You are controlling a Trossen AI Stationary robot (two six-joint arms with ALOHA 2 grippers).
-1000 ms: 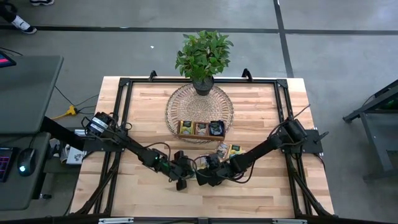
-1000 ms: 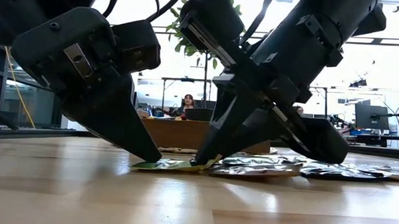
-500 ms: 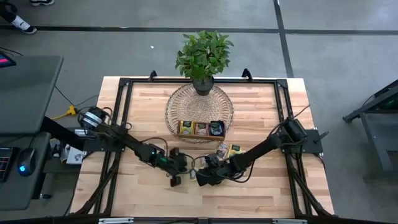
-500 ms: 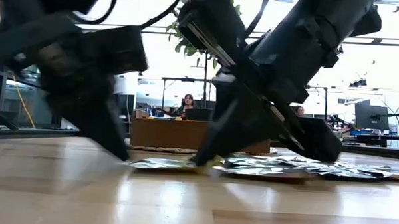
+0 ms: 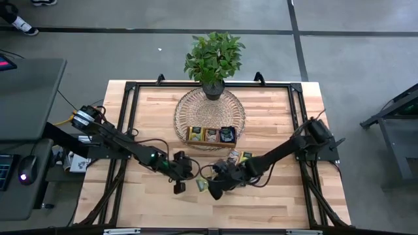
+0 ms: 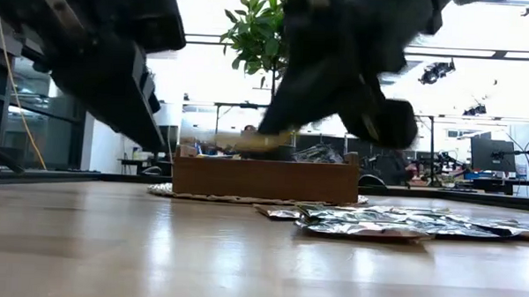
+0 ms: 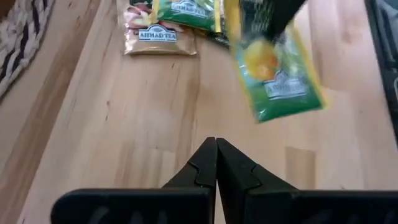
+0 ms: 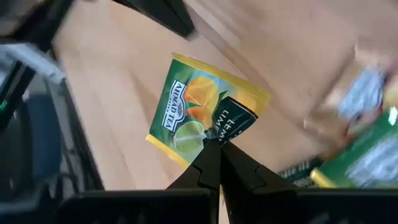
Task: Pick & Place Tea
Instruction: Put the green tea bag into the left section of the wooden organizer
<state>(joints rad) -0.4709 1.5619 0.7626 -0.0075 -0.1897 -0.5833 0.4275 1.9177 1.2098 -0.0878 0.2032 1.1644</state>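
Observation:
A yellow-green tea sachet (image 8: 189, 115) with a lemon-and-lime print hangs clear of the table, with my right gripper (image 8: 215, 148) shut on it. The left wrist view shows it in the air (image 7: 273, 71). My left gripper (image 7: 216, 148) is shut and empty, raised above the bare wood a little to the table's left of the sachet (image 5: 202, 186). Several loose sachets (image 5: 238, 157) lie flat on the table beside my right arm. The brown wooden tray (image 5: 210, 141) rests on a round woven mat and holds more sachets. My right gripper pinches the sachet between its two fingertips at one edge, beside the dark label strip (image 8: 231, 119). The fingers slant down from the table's right side. The sachet sticks out beyond the fingertips, lifted clear of the table and tilted.
A potted plant (image 5: 214, 59) stands on the far side of the woven mat (image 5: 189, 104). Black frame rails (image 5: 130, 111) run along the table's sides. Bare wood lies along the near edge (image 5: 215, 212). A person sits in the room beyond.
My right gripper has risen and rolled, lifting the yellow-green sachet off the table where it lay flat. My left gripper, whose tip was down on that sachet, has come up off it and drawn back toward the table's left.

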